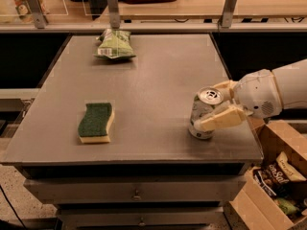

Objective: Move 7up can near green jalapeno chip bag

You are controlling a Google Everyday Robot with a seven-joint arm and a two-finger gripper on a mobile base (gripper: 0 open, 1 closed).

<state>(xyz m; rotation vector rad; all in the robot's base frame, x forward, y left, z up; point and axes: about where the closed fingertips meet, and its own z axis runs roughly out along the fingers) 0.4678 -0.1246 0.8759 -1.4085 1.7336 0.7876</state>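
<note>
The robot's arm [288,85] comes in from the right edge at about tabletop height. It is a smooth white shell that ends in a rounded wrist housing just beside the table's right side. From that housing the gripper [207,105] points left over the table, and its two cream-coloured fingers straddle the 7up can [201,113]. The near finger [221,119] lies across the can's front side. The far finger reaches behind the can and meets it at the silver rim, so the can is between them but not yet pinched. The can stands upright near the front right corner of the grey, matte metal table [158,75], with its white and green printed side and pull-tab top visible. The green jalapeno chip bag [114,45] is crinkled and light green with a white label patch. It lies near the far left edge, well apart from the can. A wavy-edged sponge [96,122], with a dark green scouring top over yellow foam, rests flat towards the front left. To the right, below the table, an open cardboard box [276,140] holds snack packets.
</note>
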